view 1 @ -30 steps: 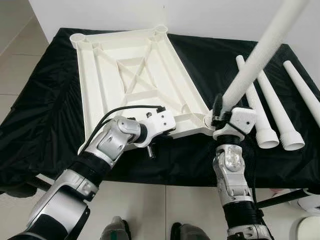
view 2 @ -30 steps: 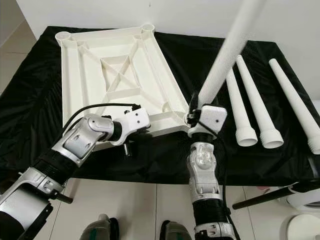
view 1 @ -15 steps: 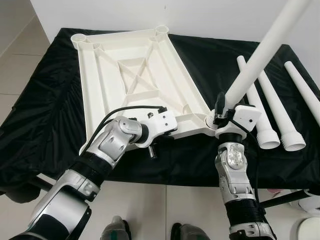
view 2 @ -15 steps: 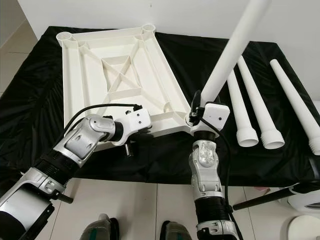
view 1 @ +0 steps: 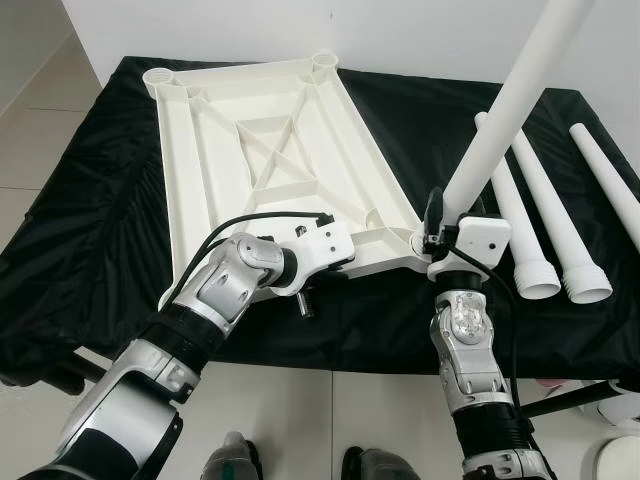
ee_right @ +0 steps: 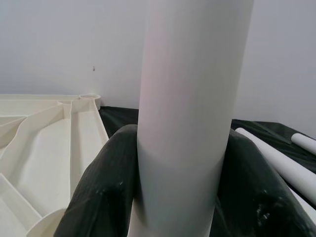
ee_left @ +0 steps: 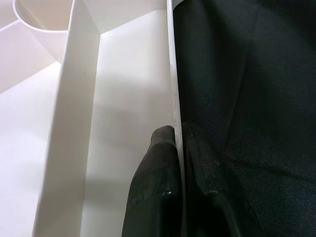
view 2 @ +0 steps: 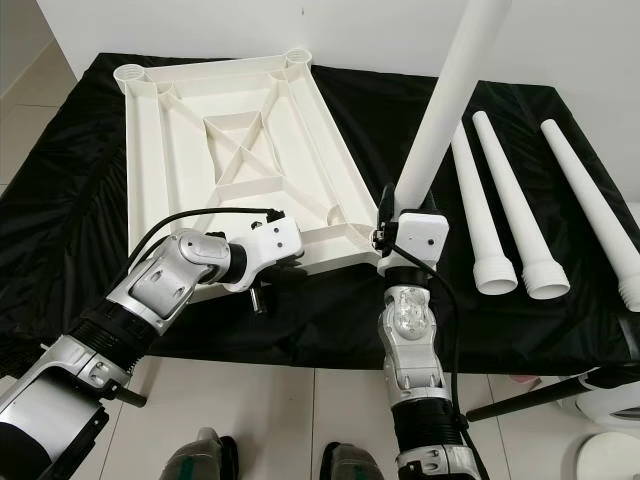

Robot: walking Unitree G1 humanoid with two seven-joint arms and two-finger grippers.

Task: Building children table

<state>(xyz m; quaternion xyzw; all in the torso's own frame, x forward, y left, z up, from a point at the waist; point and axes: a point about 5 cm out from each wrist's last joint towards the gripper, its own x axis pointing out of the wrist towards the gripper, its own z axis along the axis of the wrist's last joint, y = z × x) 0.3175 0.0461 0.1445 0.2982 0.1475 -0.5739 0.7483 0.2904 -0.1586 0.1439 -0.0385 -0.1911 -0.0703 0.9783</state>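
The white children's table top (view 1: 270, 150) lies upside down on the black cloth (view 1: 100, 220), its ribs and corner sockets facing up. My left gripper (ee_left: 178, 132) is shut on the thin near rim of the table top, close to the front edge. Over the near right corner socket (view 1: 420, 240), my right gripper (ee_right: 180, 148) is shut on a white table leg (view 1: 510, 100). That leg stands nearly upright and leans a little right. Three more white legs (view 1: 555, 215) lie side by side on the cloth to the right.
The cloth-covered surface stands against a white wall (view 1: 400, 30), with tiled floor (view 1: 40, 110) to the left and in front. A black stand foot (view 1: 580, 395) and a white round object (view 1: 620, 460) sit on the floor at the lower right.
The held leg has swung a little to the left, toward upright, with its lower end staying at the corner socket. The left gripper has not moved.
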